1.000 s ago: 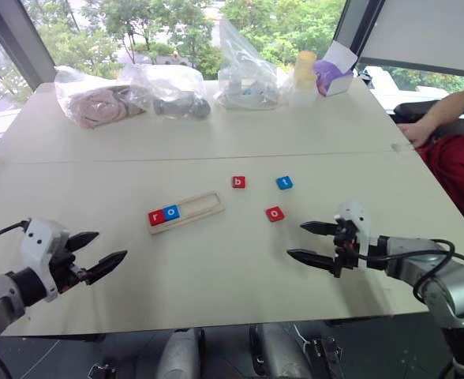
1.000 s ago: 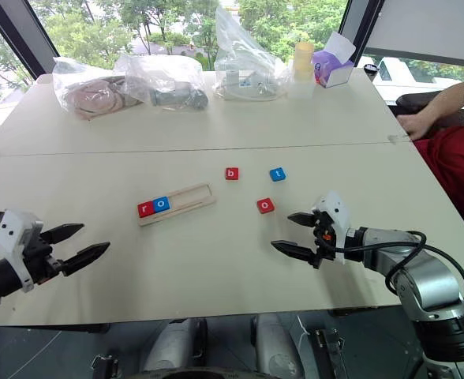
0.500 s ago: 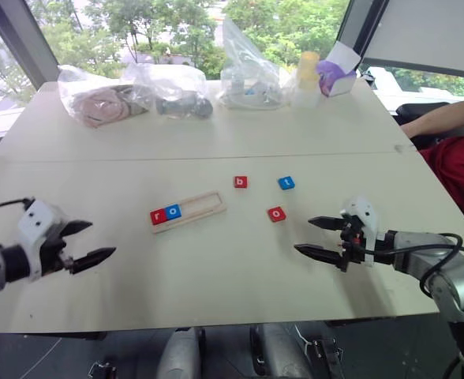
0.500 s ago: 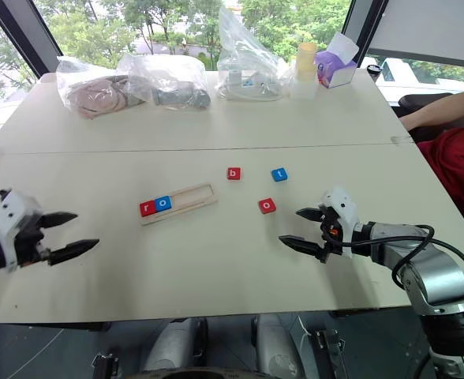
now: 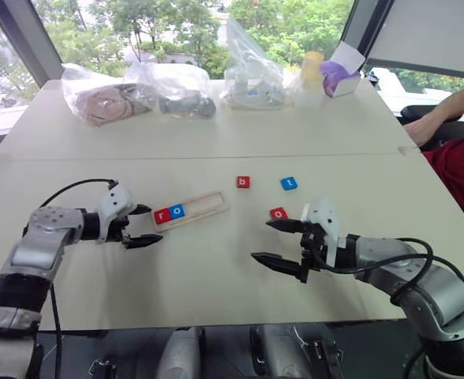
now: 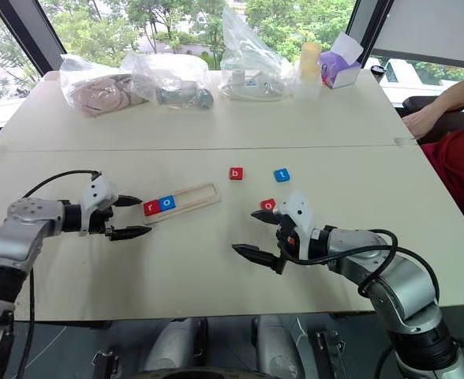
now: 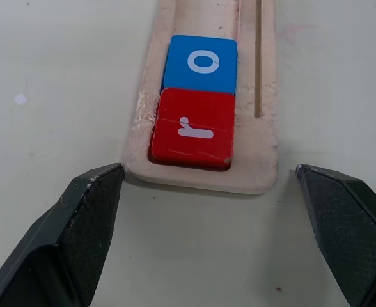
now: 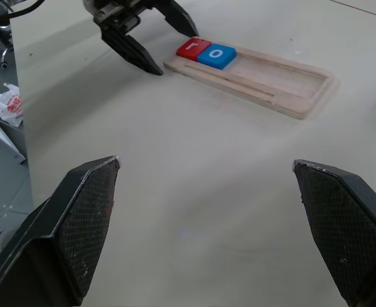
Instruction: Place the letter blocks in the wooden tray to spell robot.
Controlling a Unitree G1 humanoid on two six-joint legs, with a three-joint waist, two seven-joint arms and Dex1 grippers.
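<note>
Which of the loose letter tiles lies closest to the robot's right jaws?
The red o block, just beside the right gripper; the red b block and blue t block lie farther up the table.

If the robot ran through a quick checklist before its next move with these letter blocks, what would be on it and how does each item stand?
1. Wooden tray starts with red r, then blue o: ok.
2. Room left in the tray: ok.
3. Red b, blue t and red o lie loose on the table: ok.
4. Right gripper open, holding nothing: ok.
5. Left gripper open at the tray's r end: ok.
6. Word finished: not ok.
</note>
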